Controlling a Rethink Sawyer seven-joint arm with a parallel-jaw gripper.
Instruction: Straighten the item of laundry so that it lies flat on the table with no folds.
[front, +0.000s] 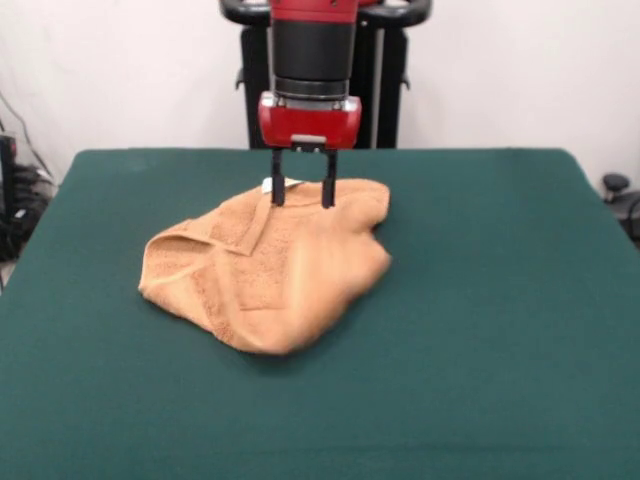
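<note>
The orange-tan towel (270, 265) lies crumpled on the dark green table (480, 300), left of centre. Its left part is folded over on itself, with a border band showing along the fold. A small white tag (268, 184) sticks out at its far edge. The red and black arm comes down from above. My gripper (303, 195) hangs over the towel's far edge, just right of the tag. Its two dark fingers (278, 190) stand apart with nothing between them. I cannot tell whether the tips touch the cloth.
The robot's black pedestal (385, 90) stands behind the table's far edge. Cables and dark equipment (15, 200) sit off the table's left side, and a dark object (615, 185) sits off the right side.
</note>
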